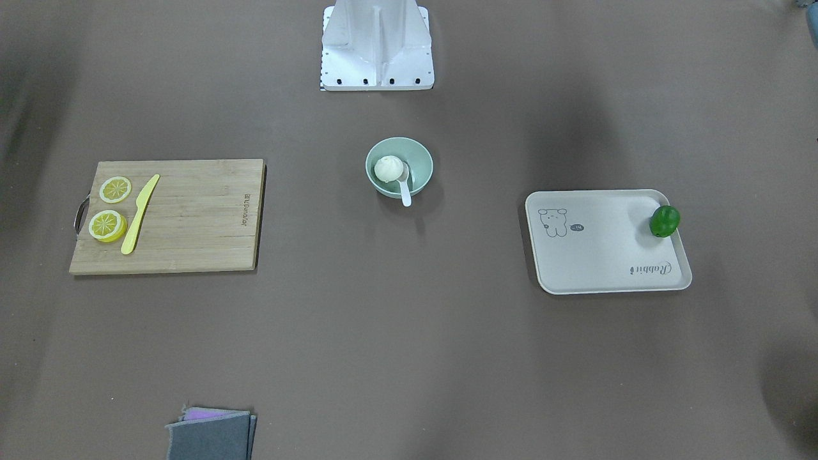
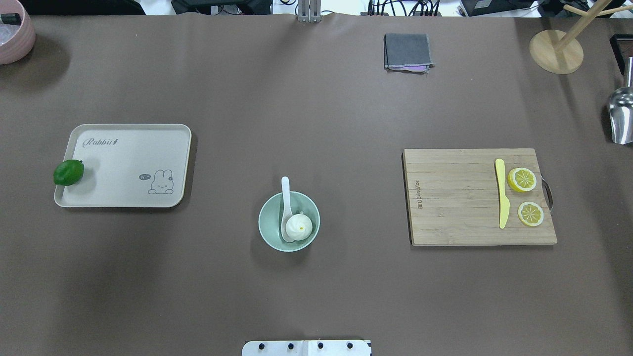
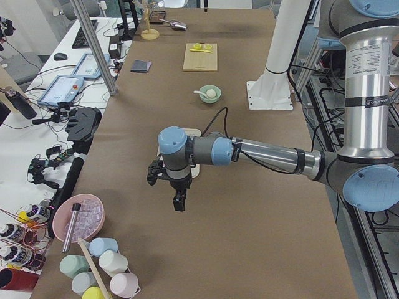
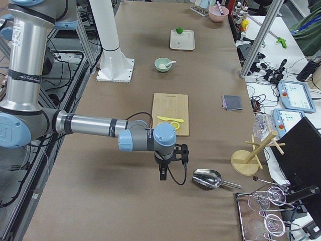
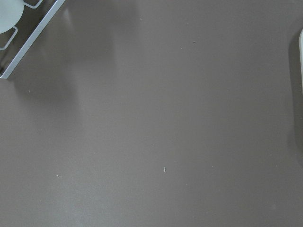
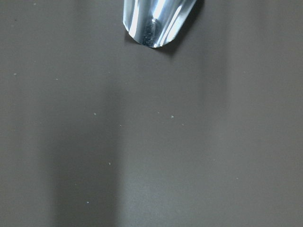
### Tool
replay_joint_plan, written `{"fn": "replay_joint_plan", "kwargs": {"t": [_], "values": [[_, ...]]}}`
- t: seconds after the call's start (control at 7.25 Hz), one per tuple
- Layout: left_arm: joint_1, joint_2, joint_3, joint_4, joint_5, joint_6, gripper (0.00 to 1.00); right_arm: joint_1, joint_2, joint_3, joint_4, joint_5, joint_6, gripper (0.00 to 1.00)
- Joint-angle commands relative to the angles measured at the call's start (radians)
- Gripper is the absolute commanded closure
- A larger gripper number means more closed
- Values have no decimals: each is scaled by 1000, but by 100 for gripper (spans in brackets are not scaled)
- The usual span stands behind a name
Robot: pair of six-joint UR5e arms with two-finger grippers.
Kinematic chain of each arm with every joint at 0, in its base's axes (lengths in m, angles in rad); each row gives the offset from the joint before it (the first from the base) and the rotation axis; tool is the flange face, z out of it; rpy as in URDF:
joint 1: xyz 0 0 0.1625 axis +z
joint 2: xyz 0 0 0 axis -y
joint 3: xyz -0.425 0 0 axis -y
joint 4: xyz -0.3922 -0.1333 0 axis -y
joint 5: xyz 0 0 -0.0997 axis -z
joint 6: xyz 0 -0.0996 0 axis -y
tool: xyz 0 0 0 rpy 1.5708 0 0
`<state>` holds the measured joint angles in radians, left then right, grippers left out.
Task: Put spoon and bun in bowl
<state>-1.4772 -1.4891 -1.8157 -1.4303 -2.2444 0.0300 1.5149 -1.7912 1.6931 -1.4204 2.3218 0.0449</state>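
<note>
A smooth, round, pale mint-green bowl (image 2: 267,217) sits on the matte brown table covering (image 2: 316,296), just below the centre of the overhead view. Inside it rests a small white steamed bun with a pleated, swirled top (image 2: 299,226), on the right side of the bowl. Beside the bun lies a glossy white soup spoon (image 2: 285,193), its rounded scoop down in the bowl and its short thick handle leaning out over the upper rim. At the left of that view is a rectangular cream tray with rounded corners and a printed rabbit (image 2: 123,163); a shiny green round fruit (image 2: 68,172) sits at its left edge. At the right, a grained bamboo cutting board (image 2: 455,198) carries a yellow plastic knife (image 2: 502,200) and two yellow lemon slices (image 2: 522,179). A folded grey cloth (image 2: 407,51) lies near the top. In the side views, the left gripper (image 3: 179,204) hangs over bare table, and the right gripper (image 4: 162,175) hangs near a polished metal scoop (image 4: 206,178); whether either pincer is wide or narrow cannot be told.
</note>
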Motion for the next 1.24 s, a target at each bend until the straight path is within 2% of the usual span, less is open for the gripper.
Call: {"fn": "replay_joint_plan", "kwargs": {"t": [0.0,0.28,1.1], "values": [[0,3,-40,-1,3,5,1,21,-17,3,1,-1,0,0],[0,15,-34,-1,5,7,2,21,-29,-6,44,8,1,0],[0,15,-33,-1,6,5,1,19,-31,-12,60,21,1,0]]}}
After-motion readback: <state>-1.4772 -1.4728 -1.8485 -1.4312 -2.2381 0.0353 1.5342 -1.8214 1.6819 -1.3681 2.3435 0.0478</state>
